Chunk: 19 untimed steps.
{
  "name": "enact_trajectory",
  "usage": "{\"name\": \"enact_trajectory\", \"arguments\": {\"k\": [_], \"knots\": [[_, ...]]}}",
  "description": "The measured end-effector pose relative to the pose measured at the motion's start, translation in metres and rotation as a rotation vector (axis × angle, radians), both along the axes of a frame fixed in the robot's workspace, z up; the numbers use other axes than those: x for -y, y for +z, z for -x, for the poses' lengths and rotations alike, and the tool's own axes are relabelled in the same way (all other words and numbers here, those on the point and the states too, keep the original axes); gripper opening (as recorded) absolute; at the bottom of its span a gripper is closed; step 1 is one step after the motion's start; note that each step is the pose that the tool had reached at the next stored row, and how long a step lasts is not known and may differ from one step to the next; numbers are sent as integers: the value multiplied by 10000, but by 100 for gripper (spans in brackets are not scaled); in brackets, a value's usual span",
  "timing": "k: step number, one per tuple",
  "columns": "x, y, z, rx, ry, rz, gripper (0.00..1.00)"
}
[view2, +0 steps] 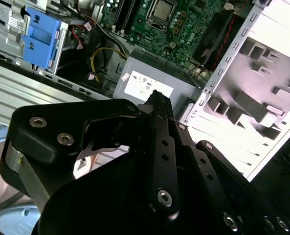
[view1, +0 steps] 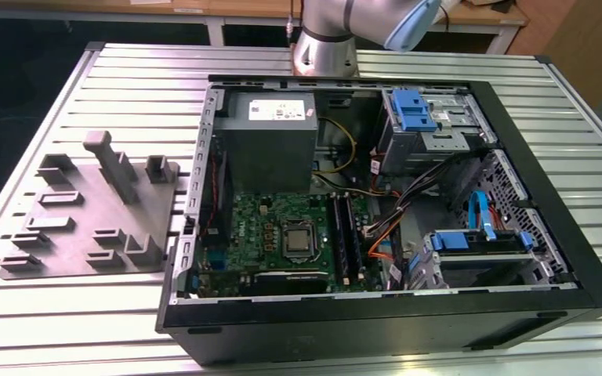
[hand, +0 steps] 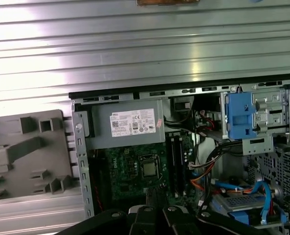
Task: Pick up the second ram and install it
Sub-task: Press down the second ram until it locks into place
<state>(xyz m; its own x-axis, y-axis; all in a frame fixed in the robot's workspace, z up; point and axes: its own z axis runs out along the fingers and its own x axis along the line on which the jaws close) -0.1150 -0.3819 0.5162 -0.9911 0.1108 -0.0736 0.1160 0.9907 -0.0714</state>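
A: Where's the claw?

B: Up high, above the far end of the PC case. Both wrist views look down past it into the case. Shut. Nothing clearly in it.

A: And the second ram?

B: Can't pick it out for sure. The slot rails next to the CPU on the green mobo are dark. Can't say if a stick is seated there. The grey fixture looks bare of sticks.

A: Why's the case on its side?

B: My guess: side panel's off and the opening faces up, so the mobo lies flat and the slots can be reached from above. The fixture's uprights look made to stand parts on edge. It sits on the ribbed surface, just beside the case at the exterior view's left, so reach is short. Arm base is behind the case.

A: Any writing?

B: White sticker on the PSU, small print and marks, too small to read. Blue drive latches carry no text I can see
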Motion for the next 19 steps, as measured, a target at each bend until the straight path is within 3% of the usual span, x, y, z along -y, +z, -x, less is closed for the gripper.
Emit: {"name": "enact_trajectory", "arguments": {"k": [19], "knots": [[3, -281, -292, -44, 0, -1, 10]]}}
